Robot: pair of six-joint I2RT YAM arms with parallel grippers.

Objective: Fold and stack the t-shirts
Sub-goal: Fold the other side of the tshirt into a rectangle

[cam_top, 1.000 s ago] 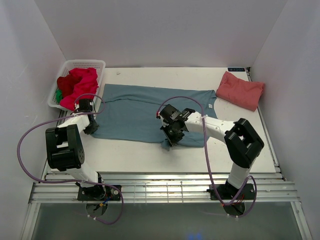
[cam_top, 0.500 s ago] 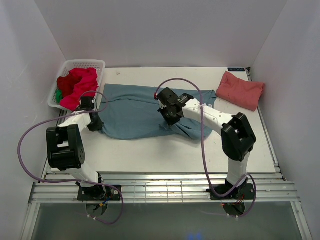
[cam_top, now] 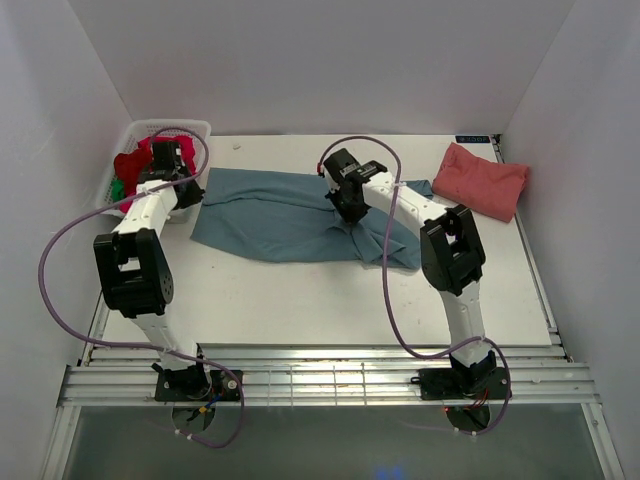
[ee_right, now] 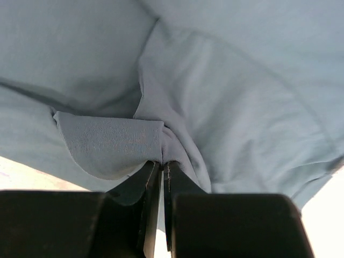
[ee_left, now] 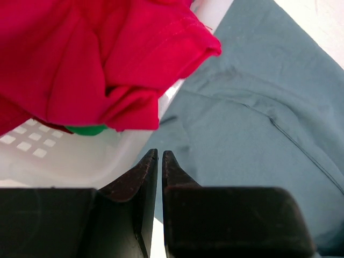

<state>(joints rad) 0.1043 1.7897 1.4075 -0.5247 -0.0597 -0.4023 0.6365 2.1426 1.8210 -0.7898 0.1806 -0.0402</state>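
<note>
The large teal-blue t-shirt [cam_top: 270, 212] lies across the back of the table, its front part drawn up and bunched in the middle. My right gripper [cam_top: 348, 205] is shut on a fold of its hem [ee_right: 115, 142], which is pinched at the right gripper's [ee_right: 161, 163] tips. My left gripper [cam_top: 180, 190] hovers by the basket's near right corner. In its wrist view the left gripper [ee_left: 159, 153] is shut with nothing between the jaws, above the teal t-shirt's [ee_left: 258, 123] left edge. Red t-shirts [ee_left: 80, 59] and a green one [ee_left: 86, 129] fill the basket. A folded salmon-pink t-shirt [cam_top: 480, 180] lies at the back right.
The white lattice basket [cam_top: 150, 128] stands at the back left, with its wall [ee_left: 70, 156] close to my left fingers. White walls enclose the table on three sides. Purple cables loop from both arms over the cloth.
My right gripper carried the teal hem from the front edge toward the back, folding the shirt over. My left gripper moved from the shirt's front left corner back to the basket.
</note>
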